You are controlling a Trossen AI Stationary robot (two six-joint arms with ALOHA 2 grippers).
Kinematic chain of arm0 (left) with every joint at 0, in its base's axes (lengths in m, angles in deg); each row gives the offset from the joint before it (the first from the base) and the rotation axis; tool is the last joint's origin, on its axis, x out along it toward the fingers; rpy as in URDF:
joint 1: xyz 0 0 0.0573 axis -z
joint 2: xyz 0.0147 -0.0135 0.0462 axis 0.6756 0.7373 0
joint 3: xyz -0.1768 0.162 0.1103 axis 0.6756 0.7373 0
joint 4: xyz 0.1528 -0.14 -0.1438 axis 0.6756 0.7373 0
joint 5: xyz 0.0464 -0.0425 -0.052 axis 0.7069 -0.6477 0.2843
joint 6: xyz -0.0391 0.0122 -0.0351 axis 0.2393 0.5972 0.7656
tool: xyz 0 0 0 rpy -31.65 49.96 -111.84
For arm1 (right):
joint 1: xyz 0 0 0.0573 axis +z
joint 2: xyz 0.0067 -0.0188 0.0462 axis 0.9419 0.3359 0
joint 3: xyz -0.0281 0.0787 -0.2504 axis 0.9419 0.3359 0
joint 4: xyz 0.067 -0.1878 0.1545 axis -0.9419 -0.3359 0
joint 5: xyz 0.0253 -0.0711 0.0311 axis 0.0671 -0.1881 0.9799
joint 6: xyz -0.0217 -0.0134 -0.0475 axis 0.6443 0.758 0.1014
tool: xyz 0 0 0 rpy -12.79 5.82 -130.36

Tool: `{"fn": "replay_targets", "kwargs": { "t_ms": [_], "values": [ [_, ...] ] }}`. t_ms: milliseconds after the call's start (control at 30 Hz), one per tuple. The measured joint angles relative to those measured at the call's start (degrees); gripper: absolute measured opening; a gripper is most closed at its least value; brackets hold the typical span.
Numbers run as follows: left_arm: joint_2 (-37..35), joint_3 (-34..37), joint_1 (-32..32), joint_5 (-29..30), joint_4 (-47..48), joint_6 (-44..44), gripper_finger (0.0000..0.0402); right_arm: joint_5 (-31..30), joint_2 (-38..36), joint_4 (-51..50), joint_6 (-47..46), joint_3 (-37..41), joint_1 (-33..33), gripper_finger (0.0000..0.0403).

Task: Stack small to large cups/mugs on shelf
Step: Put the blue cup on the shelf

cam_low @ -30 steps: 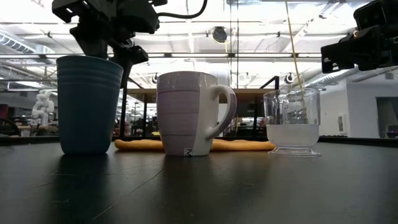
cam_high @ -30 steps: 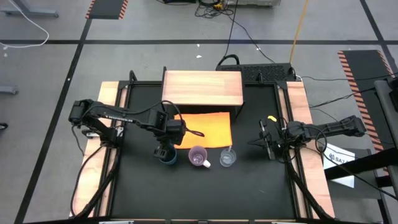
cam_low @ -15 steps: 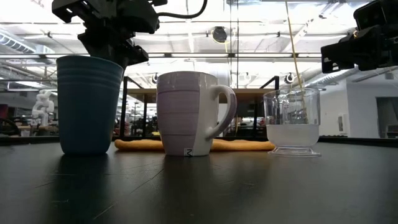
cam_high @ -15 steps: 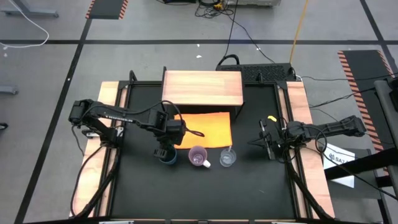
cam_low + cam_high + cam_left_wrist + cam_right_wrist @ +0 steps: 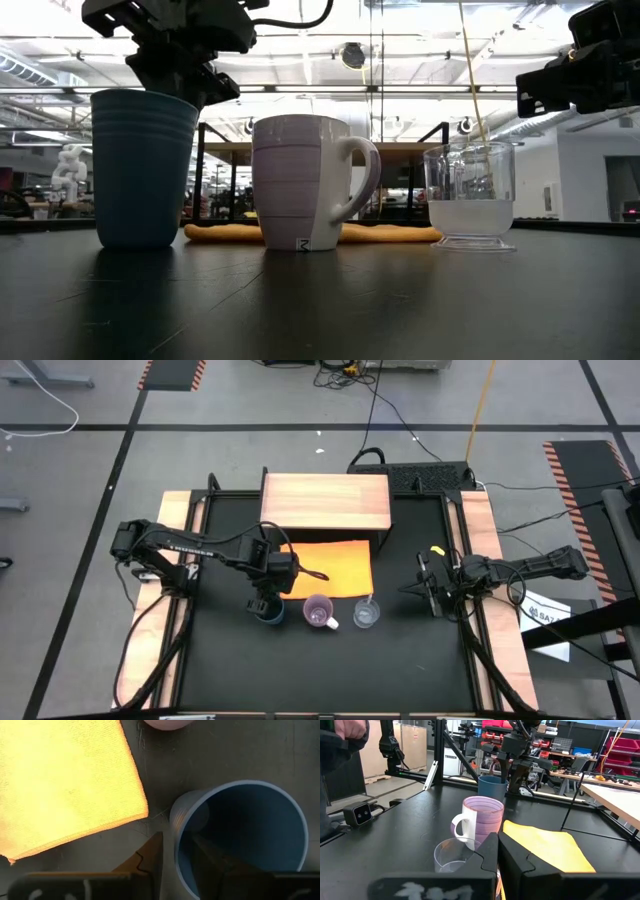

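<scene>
You have three cups in a row on the black table (image 5: 400, 670), one of each kind. Your left gripper (image 5: 266, 603) stands directly over the leftmost one, the dark blue tumbler (image 5: 143, 165): a handleless, slightly tapered cup with faint horizontal ribs and a matt finish. In the left wrist view the gripper's two dark fingers (image 5: 150, 855) straddle the tumbler's rim, one outside the wall and one inside, still a little apart, with a gap on each side of the wall; the rim is not yet pinched. The tumbler sits on the table.

Just to the gripper's right stands the lilac mug (image 5: 305, 180), a glazed cylinder with one loop handle on its right side and fine bands round its body. Next along, a little apart from it, is the clear cup (image 5: 470, 195), see-through plastic or glass, shorter, with a thick foot.

Beyond the gripper lies one flat orange cloth (image 5: 335, 568), soft and finely napped, its near corner just beside the tumbler. Past the cloth stands the single shelf (image 5: 325, 501), a light wooden rectangular board, with no cup on it.

Your right gripper (image 5: 425, 586) waits well to the right of the clear cup, fingers pressed together and holding nothing.
</scene>
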Motion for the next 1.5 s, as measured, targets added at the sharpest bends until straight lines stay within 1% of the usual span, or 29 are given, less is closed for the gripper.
{"fn": "replay_targets", "kwargs": {
  "t_ms": [67,133,267,300,1000,1133,1300,1500],
  "values": [
    [0.0,0.0,0.02,0.0,-0.02,-0.44,0.0085,0.0,0.0,0.0,0.0,0.0,0.0,0.0],
    [0.0,0.0,0.02,0.0,-0.07,-0.81,0.0071,0.0,0.0,-0.02,0.0,0.01,0.0,0.0],
    [0.0,0.0,0.02,0.18,-0.15,-1.74,0.0019,0.0,0.0,-0.02,0.0,0.0,0.0,0.0],
    [0.0,0.0,0.02,0.2,-0.15,-1.57,0.0011,0.0,0.0,-0.02,0.0,0.0,0.0,0.0],
    [0.0,0.0,0.07,-0.09,0.05,-0.64,0.0006,0.0,0.01,-0.02,0.26,0.0,0.0,0.0],
    [0.0,-0.11,1.35,-0.05,-0.15,-2.96,0.0004,0.0,0.02,-0.02,0.26,0.02,0.0,0.0],
    [0.07,-3.3,1.73,-1.32,2.47,-2.5,0.0004,0.0,0.02,-0.02,0.61,0.01,0.0,0.0],
    [0.07,-10.56,1.97,-1.66,6.6,-2.58,0.0003,0.0,0.02,-0.02,1.37,0.0,0.0,0.0]
  ]
}}
